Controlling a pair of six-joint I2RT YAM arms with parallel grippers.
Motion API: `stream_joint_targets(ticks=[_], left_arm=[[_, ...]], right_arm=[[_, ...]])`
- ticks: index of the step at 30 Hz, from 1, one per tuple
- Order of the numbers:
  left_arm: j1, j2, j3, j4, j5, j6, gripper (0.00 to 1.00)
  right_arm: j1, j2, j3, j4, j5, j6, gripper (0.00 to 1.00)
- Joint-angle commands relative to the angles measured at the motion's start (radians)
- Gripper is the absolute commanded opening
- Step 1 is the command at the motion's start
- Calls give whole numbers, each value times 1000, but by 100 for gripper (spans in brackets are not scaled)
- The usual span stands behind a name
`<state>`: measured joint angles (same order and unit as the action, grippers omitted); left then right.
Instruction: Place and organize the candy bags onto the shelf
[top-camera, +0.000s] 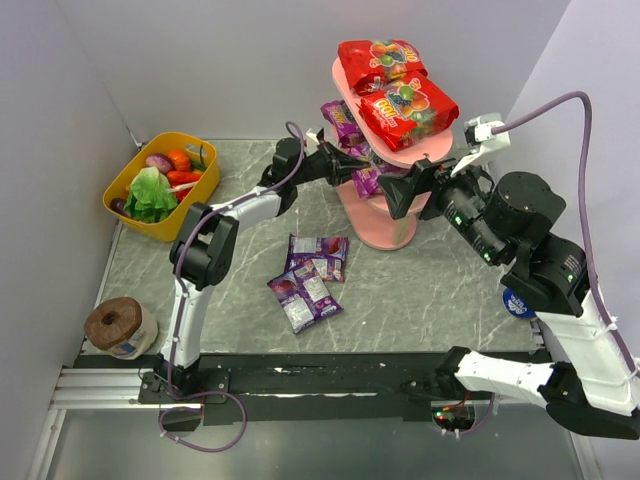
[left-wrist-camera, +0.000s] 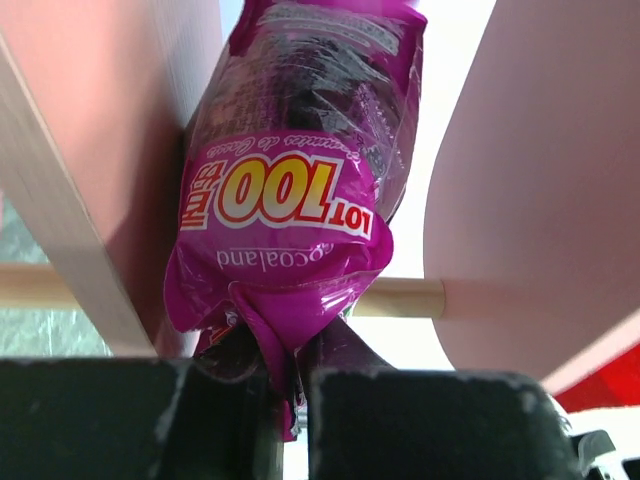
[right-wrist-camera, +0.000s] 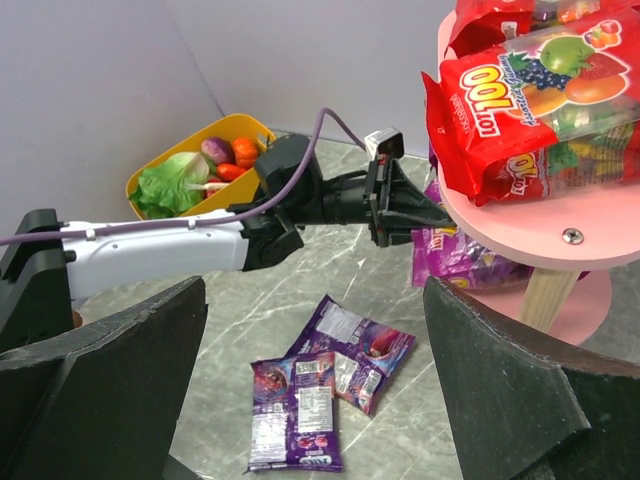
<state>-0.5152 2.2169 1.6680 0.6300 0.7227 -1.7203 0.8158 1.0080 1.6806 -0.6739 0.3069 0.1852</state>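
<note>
The pink shelf (top-camera: 421, 153) stands at the back centre of the table. Two red candy bags (top-camera: 381, 60) (top-camera: 411, 108) lie on its top board. A purple bag (top-camera: 340, 119) rests on the middle tier. My left gripper (top-camera: 362, 166) is shut on the crimped end of a magenta-purple candy bag (left-wrist-camera: 290, 200), held between the shelf's boards beside an upright. My right gripper (top-camera: 402, 192) hovers open just right of it, nothing between its fingers (right-wrist-camera: 120, 370). Two purple bags (top-camera: 318, 256) (top-camera: 304, 296) lie on the table in front of the shelf.
A yellow oval basket (top-camera: 131, 182) with toy vegetables (top-camera: 151, 192) sits at the back left by the wall. A brown roll (top-camera: 117, 324) stands at the front left. Grey walls close in the left, back and right sides.
</note>
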Motion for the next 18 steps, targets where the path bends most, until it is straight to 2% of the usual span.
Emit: stream_joint_targets(ticks=[1, 8, 16, 18], left_arm=[[-5, 29, 90, -15, -43, -1, 12], [-5, 56, 119, -46, -45, 5, 25], [3, 72, 136, -59, -28, 31, 33], [6, 58, 110, -62, -40, 47, 40]], right_arm=[[3, -5, -4, 25, 20, 3, 95], [3, -5, -5, 30, 24, 3, 95], [2, 6, -1, 28, 15, 3, 95], [2, 7, -4, 27, 17, 5, 95]])
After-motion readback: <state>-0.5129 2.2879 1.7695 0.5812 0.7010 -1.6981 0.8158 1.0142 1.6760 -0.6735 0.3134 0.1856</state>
